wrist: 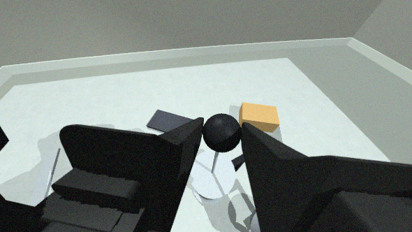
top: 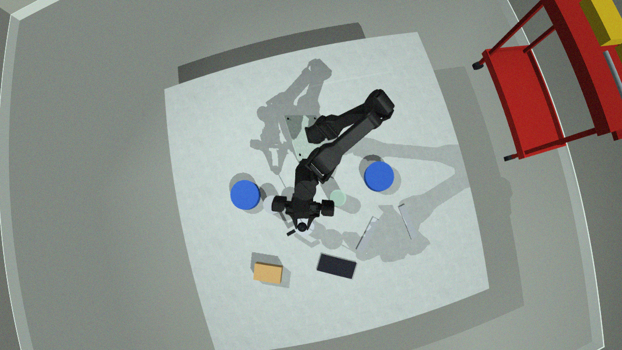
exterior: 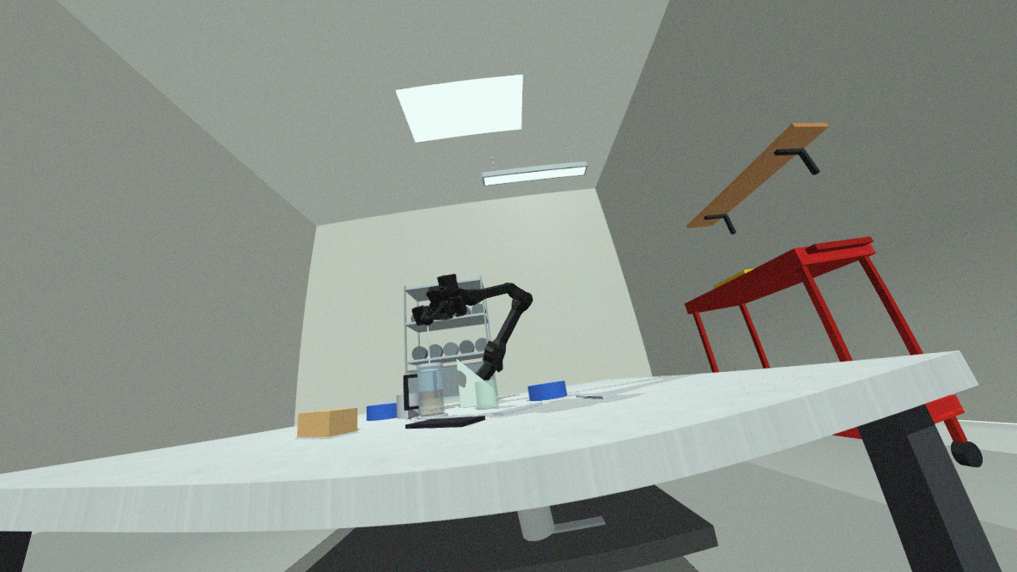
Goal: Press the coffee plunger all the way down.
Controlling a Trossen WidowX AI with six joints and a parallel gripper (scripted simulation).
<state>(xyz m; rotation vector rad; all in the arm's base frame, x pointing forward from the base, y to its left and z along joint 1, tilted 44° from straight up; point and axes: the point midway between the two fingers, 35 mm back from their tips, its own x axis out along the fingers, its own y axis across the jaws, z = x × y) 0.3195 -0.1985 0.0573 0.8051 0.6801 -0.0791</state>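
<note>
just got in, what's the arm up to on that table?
The arm's gripper is shut on the black knob at the top of the coffee press plunger. The rod below the knob shows above the lid, so the plunger is up and not yet pressed. The press stands upright on the table, between a tan box and a dark flat slab.

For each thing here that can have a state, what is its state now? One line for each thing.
gripper: jaws shut on the plunger knob.
plunger knob: raised high on its rod, not pressed down.
coffee press: upright on the table, handle to one side.
tan box: lying flat, apart from the press.
</note>
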